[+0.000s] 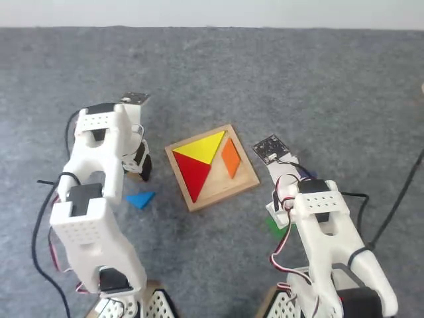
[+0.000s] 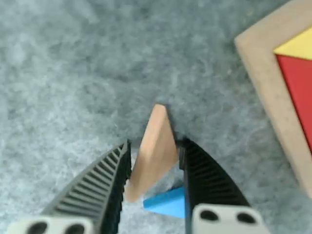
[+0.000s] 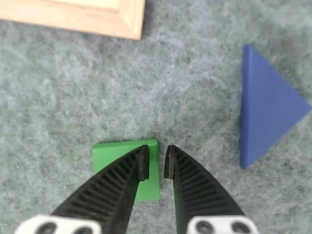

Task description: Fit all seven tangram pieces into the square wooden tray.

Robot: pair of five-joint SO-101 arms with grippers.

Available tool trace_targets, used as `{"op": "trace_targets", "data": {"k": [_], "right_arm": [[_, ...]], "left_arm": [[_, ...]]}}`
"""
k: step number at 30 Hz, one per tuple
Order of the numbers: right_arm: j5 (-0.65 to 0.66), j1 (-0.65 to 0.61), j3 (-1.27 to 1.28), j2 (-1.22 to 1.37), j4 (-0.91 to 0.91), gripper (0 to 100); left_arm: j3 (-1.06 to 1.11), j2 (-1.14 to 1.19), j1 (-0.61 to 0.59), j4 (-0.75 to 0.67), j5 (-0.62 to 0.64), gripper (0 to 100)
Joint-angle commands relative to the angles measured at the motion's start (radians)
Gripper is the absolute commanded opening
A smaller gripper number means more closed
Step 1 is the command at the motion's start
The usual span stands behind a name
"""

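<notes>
The square wooden tray (image 1: 248,182) lies mid-table and holds a yellow triangle (image 1: 201,149), a red triangle (image 1: 194,173) and an orange parallelogram (image 1: 230,158). Left of the tray, my left gripper (image 2: 154,143) is closing on a tan piece (image 2: 155,156) that stands on edge on the carpet. A light blue triangle (image 1: 140,199) lies just in front of it. Right of the tray, my right gripper (image 3: 156,156) hangs low over one edge of a green square (image 3: 119,158), its fingers a narrow gap apart with nothing between them. A dark blue triangle (image 3: 265,114) lies beside it.
Grey carpet (image 1: 265,79) covers the whole table. The tray's border (image 2: 265,83) is a short way from the tan piece, and a tray corner (image 3: 124,22) sits just beyond the green square. Cables trail beside both arm bases.
</notes>
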Motion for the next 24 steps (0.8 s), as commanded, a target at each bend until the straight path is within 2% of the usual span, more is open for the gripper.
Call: {"op": "trace_targets", "data": {"k": [1,8,13,16,20,24], "right_arm": [[0.015,-0.013,0.02,-0.005,-0.01,8.0],[0.015,-0.013,0.02,-0.005,-0.01,8.0],[0.015,-0.013,0.02,-0.005,-0.01,8.0],[0.015,-0.013,0.02,-0.005,-0.01,8.0],[0.015,-0.013,0.02,-0.005,-0.01,8.0],[0.014,-0.013,0.02,-0.005,-0.01,8.0]], "left_arm": [[0.039,-0.009,0.041,-0.054,0.009,16],[0.039,-0.02,0.051,-0.064,0.015,1],[-0.01,-0.021,0.052,-0.051,0.014,1],[-0.082,-0.021,0.078,0.02,0.02,1],[-0.275,-0.046,0.146,0.195,0.064,1],[-0.414,-0.11,0.264,0.282,0.124,1]]}}
